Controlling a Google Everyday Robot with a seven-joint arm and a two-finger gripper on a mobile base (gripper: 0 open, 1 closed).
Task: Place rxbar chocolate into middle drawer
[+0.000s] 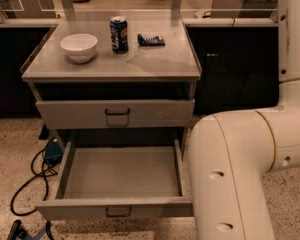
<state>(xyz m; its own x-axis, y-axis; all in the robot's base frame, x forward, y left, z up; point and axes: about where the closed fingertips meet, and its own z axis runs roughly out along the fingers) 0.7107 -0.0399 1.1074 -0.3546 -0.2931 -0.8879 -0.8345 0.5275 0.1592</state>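
The rxbar chocolate (150, 39), a flat bar in a dark wrapper with pale lettering, lies on the cabinet top at the back, just right of the can. The middle drawer (115, 208) is pulled fully out at the bottom, and its grey inside holds nothing. The like-fronted drawer above it (117, 113) is shut. My gripper is out of view. Only my white arm (230, 174) shows, filling the lower right beside the open drawer's right front corner and running up the right edge.
A white bowl (79, 47) and a blue soda can (119, 34) stand on the cabinet top (155, 64). Black cables and a blue box (52, 151) lie on the speckled floor left of the cabinet. Dark counters flank it.
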